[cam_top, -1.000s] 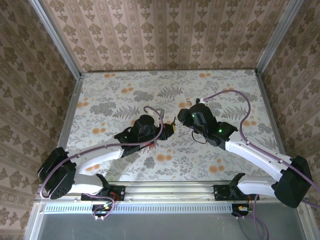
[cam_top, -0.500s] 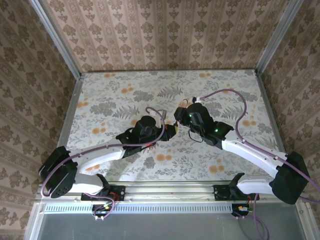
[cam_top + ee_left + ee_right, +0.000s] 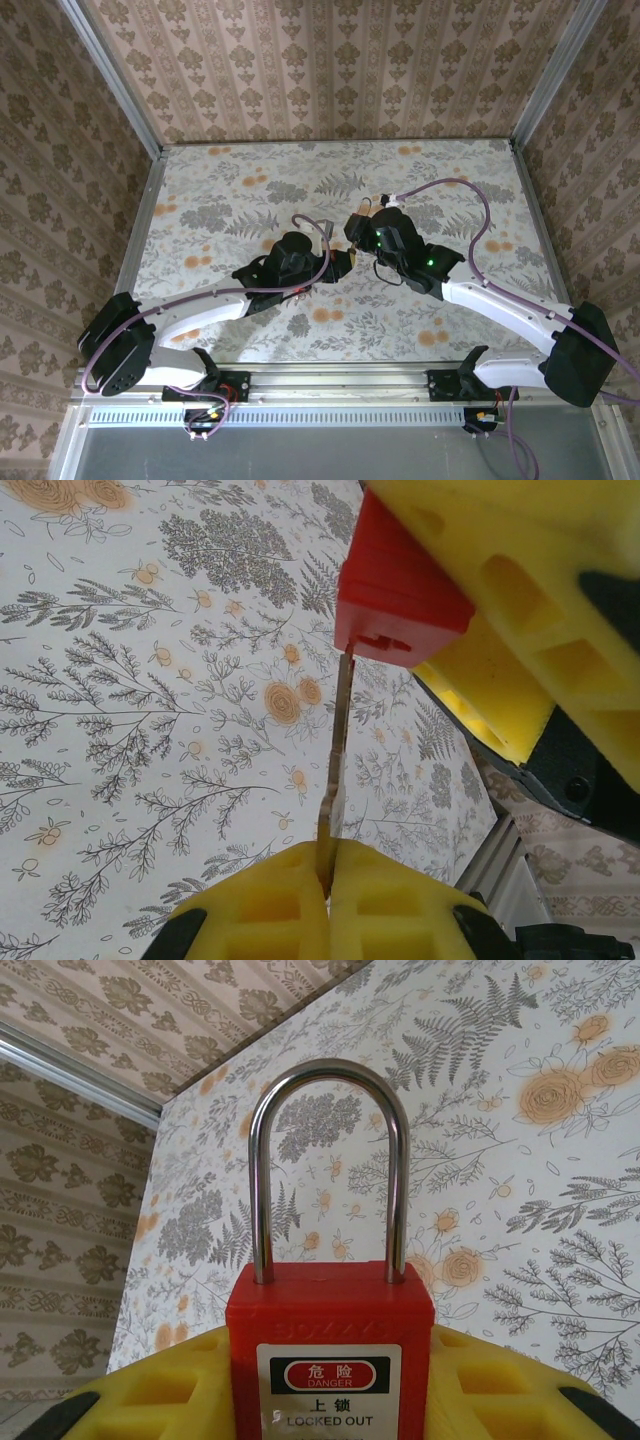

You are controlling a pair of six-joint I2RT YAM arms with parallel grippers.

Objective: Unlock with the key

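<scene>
Left wrist view: left gripper (image 3: pixel 327 868) clamps the key (image 3: pixel 338 730), its tip meeting the padlock (image 3: pixel 395 595) underside. Right wrist view: right gripper (image 3: pixel 330 1380) grasps the padlock, shackle (image 3: pixel 328 1068) seated.

In left pincer (image 3: pixel 327 880), key (image 3: pixel 335 750) — tip at base of padlock (image 3: pixel 400 590), held in right pincer (image 3: pixel 330 1370)

The left arm (image 3: pixel 200 312) and the right arm (image 3: pixel 505 302) are built alike: glossy white tubular links run between black joint housings. Each has a bulky black shoulder casing (image 3: pixel 112 352) and a small black base bracket (image 3: pixel 213 385). A purple cable (image 3: pixel 470 190) loops along each arm. Two green lights (image 3: pixel 433 262) glow on the right arm's black wrist. The left gripper (image 3: pixel 328 880) and the right gripper (image 3: pixel 330 1365) both have bright yellow moulded fingers (image 3: pixel 265 910) with rectangular recesses, backed by black.
</scene>
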